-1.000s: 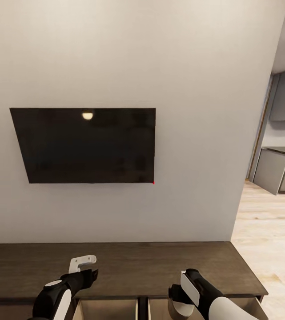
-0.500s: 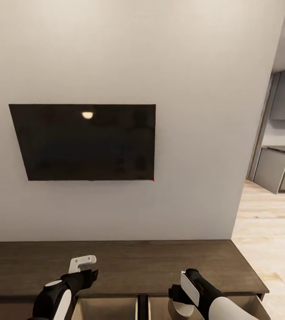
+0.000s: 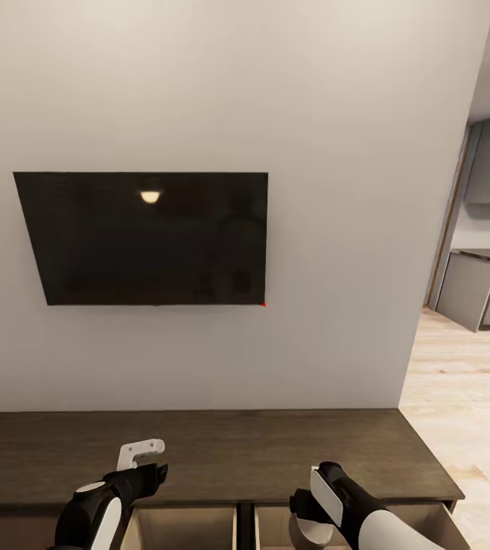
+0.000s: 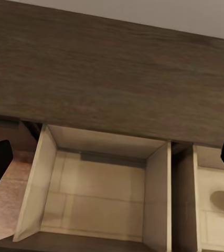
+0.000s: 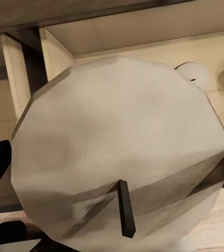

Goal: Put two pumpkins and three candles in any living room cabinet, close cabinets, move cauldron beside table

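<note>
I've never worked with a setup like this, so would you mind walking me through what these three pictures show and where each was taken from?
This is a simulated two-armed robot. The large picture comes from a camera on its head: it faces a wall with a dark television above a long brown cabinet, whose two drawers stand pulled open below. The left gripper and the right arm reach over them. The other two pictures come from cameras at each wrist. The left one looks down into an open drawer with nothing in it. The right one sits close behind a squat white candle with a dark wick, held in the right gripper above the other drawer, where a second candle already lies.
</note>
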Available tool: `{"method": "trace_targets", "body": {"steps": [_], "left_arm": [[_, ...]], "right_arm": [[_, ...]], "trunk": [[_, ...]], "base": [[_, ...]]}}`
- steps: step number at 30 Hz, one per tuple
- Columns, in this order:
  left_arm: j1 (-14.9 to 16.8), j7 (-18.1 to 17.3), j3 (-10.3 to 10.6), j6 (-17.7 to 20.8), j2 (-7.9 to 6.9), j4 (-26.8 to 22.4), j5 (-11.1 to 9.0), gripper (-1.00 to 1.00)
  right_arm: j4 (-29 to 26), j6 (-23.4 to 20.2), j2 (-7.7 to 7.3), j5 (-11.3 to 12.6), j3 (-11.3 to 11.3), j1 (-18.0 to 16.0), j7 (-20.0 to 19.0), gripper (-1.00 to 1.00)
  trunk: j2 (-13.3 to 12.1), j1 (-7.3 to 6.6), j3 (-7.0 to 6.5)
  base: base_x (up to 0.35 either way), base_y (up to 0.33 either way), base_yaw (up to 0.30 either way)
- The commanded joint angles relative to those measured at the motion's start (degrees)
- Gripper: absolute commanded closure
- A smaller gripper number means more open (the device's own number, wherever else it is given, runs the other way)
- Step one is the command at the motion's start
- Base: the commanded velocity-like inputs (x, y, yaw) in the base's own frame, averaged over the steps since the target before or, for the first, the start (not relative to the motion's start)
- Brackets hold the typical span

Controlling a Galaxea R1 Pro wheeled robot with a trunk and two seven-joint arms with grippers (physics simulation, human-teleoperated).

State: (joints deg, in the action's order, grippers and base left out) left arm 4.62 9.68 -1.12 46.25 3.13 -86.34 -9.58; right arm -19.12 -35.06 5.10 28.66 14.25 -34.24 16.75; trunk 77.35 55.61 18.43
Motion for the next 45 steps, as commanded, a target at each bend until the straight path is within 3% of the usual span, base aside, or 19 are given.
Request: {"method": "trace_targets", "body": {"steps": [1, 16, 26, 45], "left_arm": [[0.0, 0.4, -0.1, 0.3, 0.04, -0.1, -0.6, -1.0], [0.0, 0.4, -0.1, 0.3, 0.04, -0.6, -0.6, -1.0], [-1.1, 0.0, -0.1, 1.6, -0.04, -4.5, -0.7, -1.0], [-1.9, 0.0, -0.7, 3.6, -0.05, -5.0, -1.5, -1.0]], "right_arm": [[-0.1, -0.2, -0.02, 0.6, 0.4, 0.0, 0.5, 1.0], [-0.1, -0.1, 0.0, 0.5, 0.7, 0.0, 0.5, 1.0], [-0.1, 0.0, 0.06, 0.5, 1.7, 0.0, 0.5, 1.0], [-0.1, 1.8, 0.21, 0.5, 1.9, 0.0, 0.5, 1.0]], "trunk": [[0.5, 0.23, 0.26], [6.5, 3.52, 2.95], [10.5, 5.72, 4.75], [18.1, 9.89, 8.16]], "base": [[0.0, 0.0, 0.0], [-0.04, 0.0, 0.0], [-0.003, 0.0, 0.0], [0.0, 0.0, 0.0]]}}
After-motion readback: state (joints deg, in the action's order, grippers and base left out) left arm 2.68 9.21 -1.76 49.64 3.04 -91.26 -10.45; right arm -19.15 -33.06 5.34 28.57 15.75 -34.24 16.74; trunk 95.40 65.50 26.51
